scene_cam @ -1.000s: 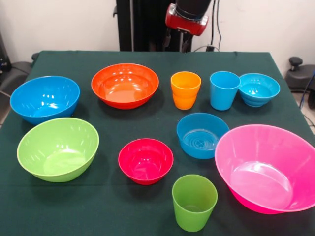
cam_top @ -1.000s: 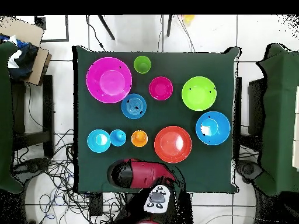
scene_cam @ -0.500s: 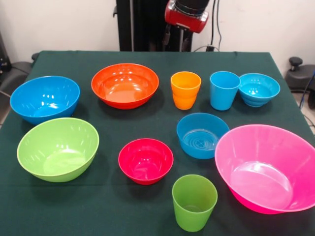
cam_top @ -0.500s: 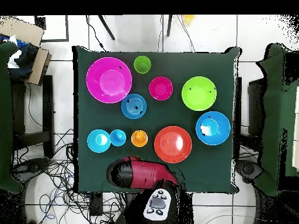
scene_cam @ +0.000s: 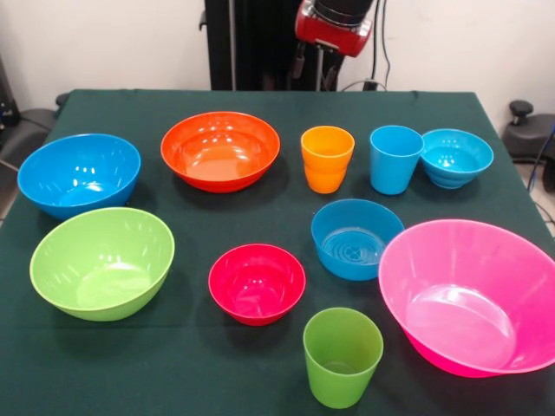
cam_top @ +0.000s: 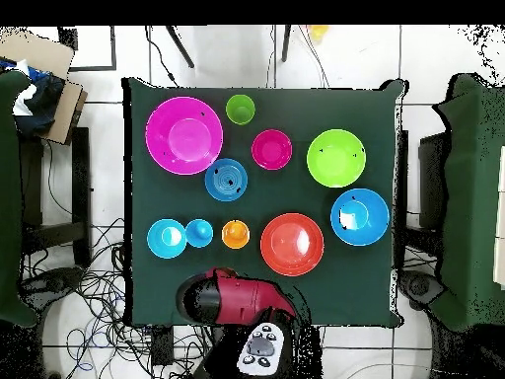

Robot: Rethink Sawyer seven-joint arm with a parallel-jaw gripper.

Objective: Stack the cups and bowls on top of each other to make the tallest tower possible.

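Only the red arm [scene_cam: 334, 24] has shifted, drawing back slightly toward the surface's [scene_cam: 260, 208] far edge; its pincer is wide open. Across the front view from left to right, all apart and unstacked: large blue bowl [scene_cam: 79, 173], lime green bowl [scene_cam: 102, 263], orange bowl [scene_cam: 220, 150], red bowl [scene_cam: 257, 283], orange cup [scene_cam: 327, 159], green cup [scene_cam: 342, 356], medium blue bowl [scene_cam: 355, 238], light blue cup [scene_cam: 395, 159] just beside the turquoise bowl [scene_cam: 456, 157], pink bowl [scene_cam: 468, 295].

Green-clothed table [scene_cam: 260, 100] w/ seven bowls [scene_cam: 220, 149] & three cups [scene_cam: 327, 159], all unstacked
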